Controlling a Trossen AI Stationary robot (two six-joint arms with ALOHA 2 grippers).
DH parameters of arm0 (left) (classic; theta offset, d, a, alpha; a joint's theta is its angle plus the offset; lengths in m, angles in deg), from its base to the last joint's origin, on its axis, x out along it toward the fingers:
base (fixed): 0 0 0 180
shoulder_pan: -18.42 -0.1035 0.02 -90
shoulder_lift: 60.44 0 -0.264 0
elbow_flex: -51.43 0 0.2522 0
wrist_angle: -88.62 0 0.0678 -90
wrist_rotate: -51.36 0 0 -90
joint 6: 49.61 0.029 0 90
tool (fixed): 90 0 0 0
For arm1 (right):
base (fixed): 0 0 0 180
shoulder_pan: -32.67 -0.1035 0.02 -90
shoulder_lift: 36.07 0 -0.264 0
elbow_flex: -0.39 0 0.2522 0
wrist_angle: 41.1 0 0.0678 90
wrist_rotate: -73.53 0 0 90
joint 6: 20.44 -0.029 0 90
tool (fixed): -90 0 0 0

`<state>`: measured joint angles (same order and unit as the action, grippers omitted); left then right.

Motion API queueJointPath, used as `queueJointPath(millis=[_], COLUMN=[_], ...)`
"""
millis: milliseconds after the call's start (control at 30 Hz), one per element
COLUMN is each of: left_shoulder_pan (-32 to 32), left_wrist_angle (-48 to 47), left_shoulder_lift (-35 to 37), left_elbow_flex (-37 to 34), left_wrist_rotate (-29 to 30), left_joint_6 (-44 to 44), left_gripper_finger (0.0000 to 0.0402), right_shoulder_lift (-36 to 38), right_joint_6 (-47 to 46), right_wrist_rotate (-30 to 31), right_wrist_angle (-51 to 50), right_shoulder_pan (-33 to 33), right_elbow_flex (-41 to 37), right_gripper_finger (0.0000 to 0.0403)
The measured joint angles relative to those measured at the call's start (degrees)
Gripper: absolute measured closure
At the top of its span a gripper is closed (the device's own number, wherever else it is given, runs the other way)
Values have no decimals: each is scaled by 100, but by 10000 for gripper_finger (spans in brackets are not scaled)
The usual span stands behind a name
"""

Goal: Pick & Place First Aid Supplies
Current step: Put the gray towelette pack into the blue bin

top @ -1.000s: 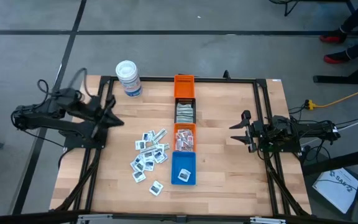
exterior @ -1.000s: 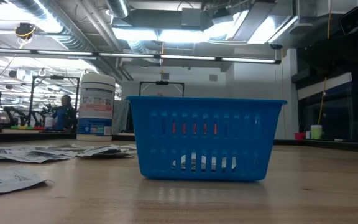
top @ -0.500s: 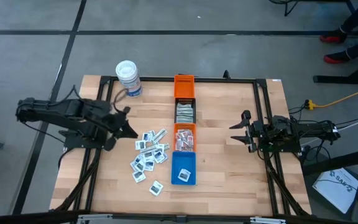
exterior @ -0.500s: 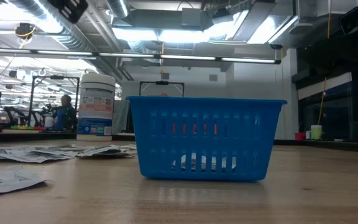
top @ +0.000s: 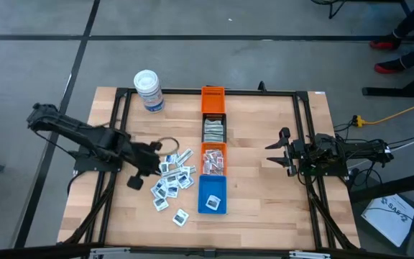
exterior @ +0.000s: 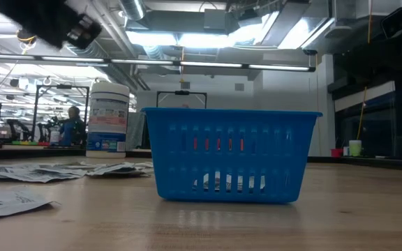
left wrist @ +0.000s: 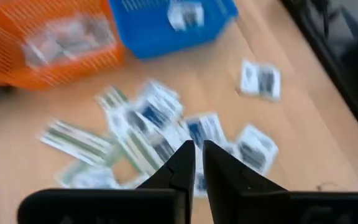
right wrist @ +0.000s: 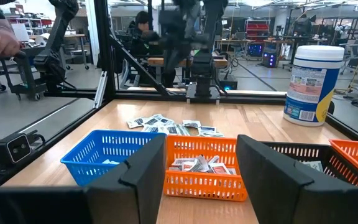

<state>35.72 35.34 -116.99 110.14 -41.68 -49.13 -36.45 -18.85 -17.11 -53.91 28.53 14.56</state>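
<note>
The first aid supplies [top: 172, 176] lie as a loose heap of small white packets and pale strips flat on the wood, left of the bin row; my left wrist view shows them [left wrist: 160, 124] blurred. My left gripper [top: 154, 162] hangs slanting down over the heap's left edge, its fingertips [left wrist: 197, 158] a narrow slit apart, nothing between them. One packet [top: 180, 216] lies apart, nearer the front edge. The blue bin [top: 212, 194] holds one packet [left wrist: 185, 14]. My right gripper [top: 273, 152] waits open at the table's right.
Behind the blue bin [exterior: 232, 157] stand an orange bin [top: 213, 160] with packets, a black bin [top: 214, 131] and another orange bin [top: 213, 101]. A white tub [top: 149, 91] stands at the far left. Black frame rails [top: 113, 144] run along both sides.
My left gripper has swung from the table's left edge toward the right and near side, come down, and tipped from about level to slanting downward over the packet heap. The packets, the bins and my right arm have kept still.
</note>
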Motion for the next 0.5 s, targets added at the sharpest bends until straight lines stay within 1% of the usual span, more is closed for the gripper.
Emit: queueJointPath(millis=[133,233,367,500], left_shoulder_pan=[368,709,1089,1290], left_wrist_angle=[-96,-104,-100,-99], left_shoulder_lift=[-539,-973,-1603,-2204], left_elbow_flex=[0,80,440,797], left_wrist_rotate=[-259,-295,-269,-263], left_joint_6=[-80,5,236,373], left_gripper_finger=[373,373,373,373], right_shoulder_lift=[0,0,0,-1], right_joint_6=[0,0,1,2], right_wrist_rotate=[0,0,0,0], right_wrist_angle=[0,-2,0,-1], right_shoulder_pan=[0,0,0,0], right_elbow_flex=[0,0,0,0], right_gripper_finger=[208,208,208,208])
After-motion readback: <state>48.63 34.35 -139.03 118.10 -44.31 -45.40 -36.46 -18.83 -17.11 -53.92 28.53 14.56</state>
